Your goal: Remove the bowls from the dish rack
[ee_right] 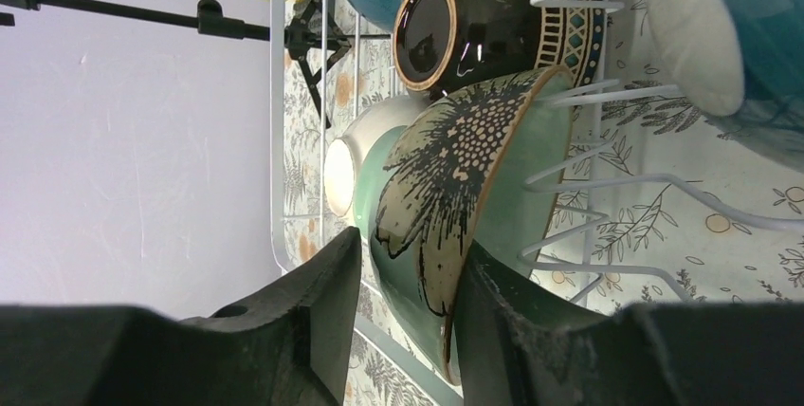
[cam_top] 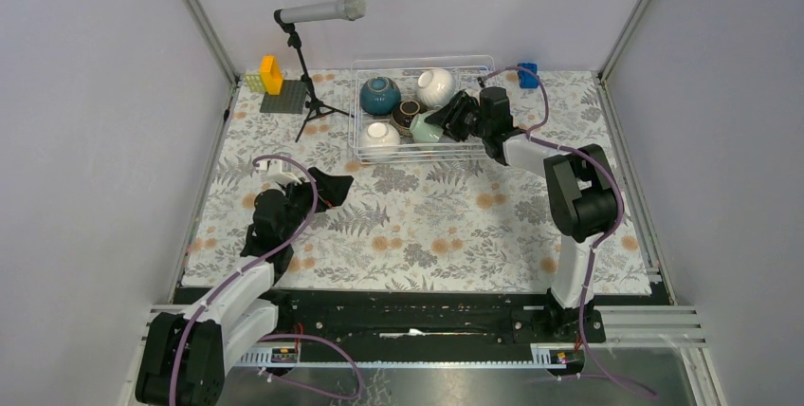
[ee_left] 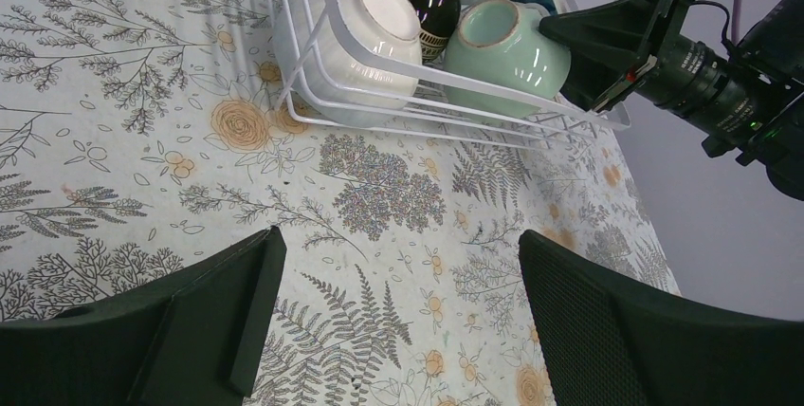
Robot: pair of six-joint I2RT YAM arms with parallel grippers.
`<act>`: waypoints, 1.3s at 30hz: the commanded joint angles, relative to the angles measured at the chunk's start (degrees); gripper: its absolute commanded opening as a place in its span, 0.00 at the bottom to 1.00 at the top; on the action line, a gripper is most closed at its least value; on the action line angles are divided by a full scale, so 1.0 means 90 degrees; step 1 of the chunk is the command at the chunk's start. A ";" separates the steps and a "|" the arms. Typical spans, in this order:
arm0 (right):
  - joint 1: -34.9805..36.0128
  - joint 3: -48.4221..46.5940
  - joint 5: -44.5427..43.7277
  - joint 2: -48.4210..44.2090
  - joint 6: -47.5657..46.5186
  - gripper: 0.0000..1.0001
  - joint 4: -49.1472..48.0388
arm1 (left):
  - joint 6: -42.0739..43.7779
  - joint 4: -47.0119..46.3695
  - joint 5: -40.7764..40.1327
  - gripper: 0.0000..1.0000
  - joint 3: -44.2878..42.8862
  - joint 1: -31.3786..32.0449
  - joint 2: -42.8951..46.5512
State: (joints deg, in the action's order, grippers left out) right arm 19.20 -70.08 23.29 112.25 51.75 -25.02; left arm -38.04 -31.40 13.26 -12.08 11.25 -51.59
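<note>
The white wire dish rack [cam_top: 479, 63] stands at the back of the table. It holds a teal bowl [cam_top: 379, 95], a white bowl [cam_top: 436, 86], a brown bowl [cam_top: 408, 114], a second white bowl [cam_top: 379, 137] and a mint bowl [cam_top: 424, 129]. My right gripper [cam_top: 446, 119] reaches into the rack's right side. In the right wrist view its jaws [ee_right: 410, 254] straddle the mint bowl's [ee_right: 474, 169] rim: one finger touches the inside, the other stands just off the outer wall. A second teal bowl [ee_right: 758, 8] lies beside it. My left gripper [cam_top: 327, 188] is open and empty over the cloth, short of the rack [ee_left: 379, 60].
A microphone on a black tripod [cam_top: 305, 74] stands left of the rack. A grey baseplate [cam_top: 284, 98] with yellow and orange blocks [cam_top: 271, 74] sits at the back left. A blue block [cam_top: 527, 72] lies at the back right. Enclosure walls rise on three sides.
</note>
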 commanded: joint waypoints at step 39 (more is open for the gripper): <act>0.0241 -0.0384 0.1600 -0.0450 -0.0006 0.00 -0.1157 | 0.0015 -0.0383 0.0237 0.99 0.0033 0.0010 0.0029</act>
State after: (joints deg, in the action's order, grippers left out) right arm 19.53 -69.93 30.94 112.03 51.64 -31.07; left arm -38.02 -31.42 13.82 -11.84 11.25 -51.48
